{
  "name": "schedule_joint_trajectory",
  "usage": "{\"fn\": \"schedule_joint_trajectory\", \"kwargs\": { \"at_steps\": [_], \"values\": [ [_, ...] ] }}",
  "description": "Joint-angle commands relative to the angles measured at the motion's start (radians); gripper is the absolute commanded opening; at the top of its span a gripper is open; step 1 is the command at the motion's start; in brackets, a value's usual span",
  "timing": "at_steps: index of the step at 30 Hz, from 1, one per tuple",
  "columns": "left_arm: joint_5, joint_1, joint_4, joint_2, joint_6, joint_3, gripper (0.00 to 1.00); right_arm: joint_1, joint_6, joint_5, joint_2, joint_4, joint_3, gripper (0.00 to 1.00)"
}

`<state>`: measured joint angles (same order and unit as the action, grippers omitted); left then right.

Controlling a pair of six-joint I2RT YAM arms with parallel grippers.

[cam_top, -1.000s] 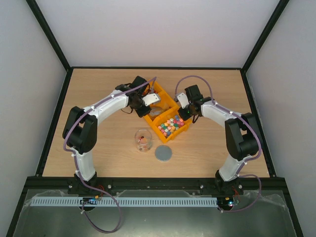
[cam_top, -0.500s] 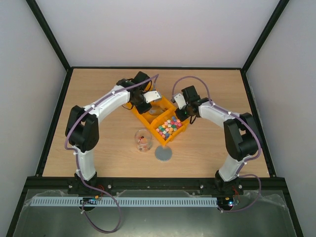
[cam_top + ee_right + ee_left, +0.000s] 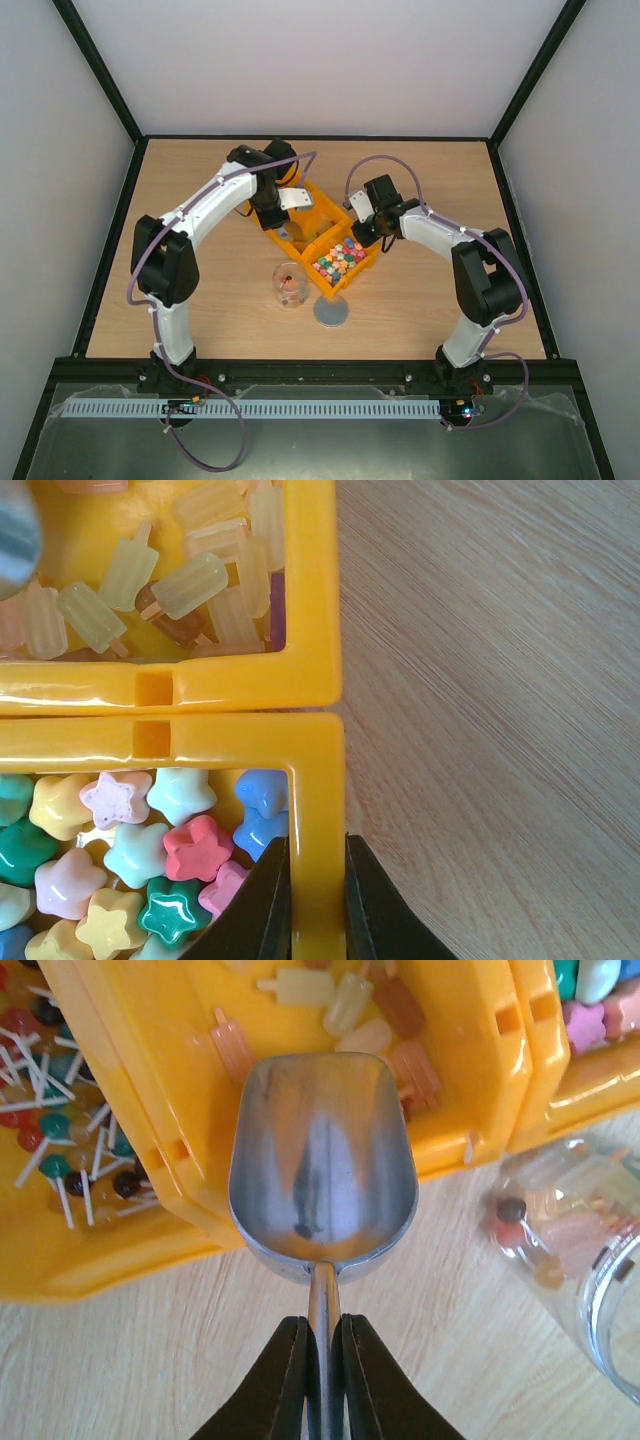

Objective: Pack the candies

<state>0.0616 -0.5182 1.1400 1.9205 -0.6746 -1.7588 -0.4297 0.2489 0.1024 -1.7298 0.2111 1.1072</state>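
Left pincer: I see my left pincer (image 3: 322,1332) clenched on the thin handle of the silver scoop (image 3: 322,1170).
Scoop: its bowl lies over the near wall of the middle of the yellow bins (image 3: 460,1090), with its mouth toward the sweets inside.
Right pincer: my right pincer (image 3: 312,858) is clamped on the side wall of the star bin, one finger inside, one outside.
Popsicle sweets: the pale amber popsicle sweets (image 3: 190,580) lie in the middle bin, just past the scoop's lip.
Star sweets: the pastel star sweets (image 3: 150,850) fill the bin next to it, against the wall I grip.
Lollipop sweets: the red, green and dark lollipop sweets (image 3: 50,1130) with white sticks lie in the bin on the other side.
Jar: a clear jar (image 3: 290,285) stands upright on the counter (image 3: 450,300) near the bins, with a few sweets in it.
Disc: a grey disc (image 3: 331,311) lies flat just beside the jar, at the bins' near corner.
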Motion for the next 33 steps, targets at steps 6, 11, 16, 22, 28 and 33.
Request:
{"fn": "schedule_joint_trajectory", "kwargs": {
  "at_steps": [6,11,16,22,28,33],
  "values": [
    [-0.086,-0.045,0.156,0.081,-0.004,-0.13,0.02,-0.001,-0.05,-0.059,-0.002,-0.007,-0.003,0.01],
    [-0.114,-0.072,0.158,0.129,0.01,-0.116,0.02,-0.001,-0.054,-0.061,-0.003,-0.009,-0.006,0.01],
    [-0.061,-0.082,0.153,0.18,0.017,-0.154,0.02,-0.001,-0.059,-0.05,0.001,-0.014,-0.009,0.01],
    [0.078,-0.088,0.081,0.225,0.048,-0.162,0.02,-0.001,-0.072,-0.026,-0.004,-0.016,-0.005,0.01],
    [0.119,-0.085,-0.083,0.217,0.137,-0.036,0.02,-0.001,-0.058,-0.009,0.011,-0.022,-0.022,0.01],
    [0.186,-0.071,-0.336,0.145,0.267,0.195,0.02,-0.001,-0.052,0.026,0.017,-0.031,-0.034,0.01]
  ]
}}
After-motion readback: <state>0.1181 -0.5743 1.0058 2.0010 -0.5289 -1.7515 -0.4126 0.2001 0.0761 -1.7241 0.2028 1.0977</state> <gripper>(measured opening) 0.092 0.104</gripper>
